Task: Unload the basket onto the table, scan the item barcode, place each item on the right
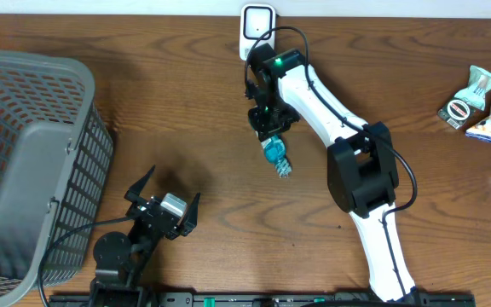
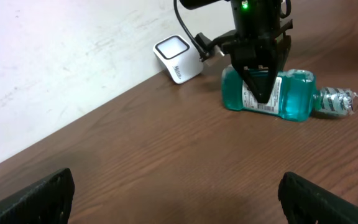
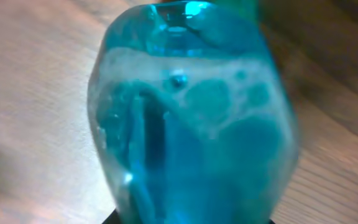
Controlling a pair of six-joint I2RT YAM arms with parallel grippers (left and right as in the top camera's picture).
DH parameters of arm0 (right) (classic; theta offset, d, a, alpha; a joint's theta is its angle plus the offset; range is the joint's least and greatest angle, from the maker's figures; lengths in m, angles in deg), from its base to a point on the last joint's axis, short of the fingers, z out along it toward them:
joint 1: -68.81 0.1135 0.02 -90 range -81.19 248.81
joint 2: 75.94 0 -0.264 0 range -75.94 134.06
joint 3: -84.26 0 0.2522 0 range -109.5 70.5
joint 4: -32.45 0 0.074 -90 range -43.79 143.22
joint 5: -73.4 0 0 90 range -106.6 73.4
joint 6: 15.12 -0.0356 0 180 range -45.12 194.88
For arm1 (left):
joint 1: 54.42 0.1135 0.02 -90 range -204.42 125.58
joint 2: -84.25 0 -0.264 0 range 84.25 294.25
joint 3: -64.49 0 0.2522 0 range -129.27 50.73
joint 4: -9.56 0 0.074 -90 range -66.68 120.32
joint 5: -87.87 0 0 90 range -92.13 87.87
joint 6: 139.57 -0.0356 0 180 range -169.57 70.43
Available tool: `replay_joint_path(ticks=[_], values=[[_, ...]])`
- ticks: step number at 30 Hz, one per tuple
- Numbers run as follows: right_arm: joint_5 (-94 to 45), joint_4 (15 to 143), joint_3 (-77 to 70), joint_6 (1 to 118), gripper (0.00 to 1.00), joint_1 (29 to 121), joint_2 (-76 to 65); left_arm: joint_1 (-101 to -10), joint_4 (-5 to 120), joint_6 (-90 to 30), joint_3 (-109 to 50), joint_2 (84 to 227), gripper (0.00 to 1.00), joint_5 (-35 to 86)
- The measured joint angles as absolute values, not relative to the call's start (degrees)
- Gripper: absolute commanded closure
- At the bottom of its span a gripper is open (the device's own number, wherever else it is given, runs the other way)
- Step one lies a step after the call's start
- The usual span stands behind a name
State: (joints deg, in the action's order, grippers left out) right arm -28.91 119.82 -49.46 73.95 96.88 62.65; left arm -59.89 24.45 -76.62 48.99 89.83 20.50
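A teal mouthwash bottle [image 1: 277,155] lies on its side at the table's middle, its silver-wrapped cap [image 2: 337,102] pointing to the near right. In the left wrist view its white barcode label [image 2: 258,102] faces the camera. My right gripper [image 1: 271,130] comes down from above and is shut on the bottle's body [image 2: 294,93]. The bottle [image 3: 191,124] fills the right wrist view. Whether it touches the wood I cannot tell. The white scanner [image 1: 257,26] stands at the back edge, behind the bottle [image 2: 178,57]. My left gripper [image 1: 164,194] rests open and empty near the front.
A grey mesh basket [image 1: 24,153] takes up the left side. Several snack packets [image 1: 484,107] lie at the far right. A pale wall [image 2: 55,56] runs behind the scanner. The right arm's white links [image 1: 339,111] stretch from front right to the middle.
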Motion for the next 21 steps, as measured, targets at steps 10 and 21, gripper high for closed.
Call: replay_joint_path(ticks=[10,21], values=[[-58.70,129.50,-48.20,98.17,0.99,91.72,62.69,-59.89,24.45,-76.62,48.99,89.83,0.02,20.50],[-70.81,143.45,-47.91,119.37,0.99,86.06,62.67,-59.89,24.45,-76.62,48.99,89.83,0.02,20.50]])
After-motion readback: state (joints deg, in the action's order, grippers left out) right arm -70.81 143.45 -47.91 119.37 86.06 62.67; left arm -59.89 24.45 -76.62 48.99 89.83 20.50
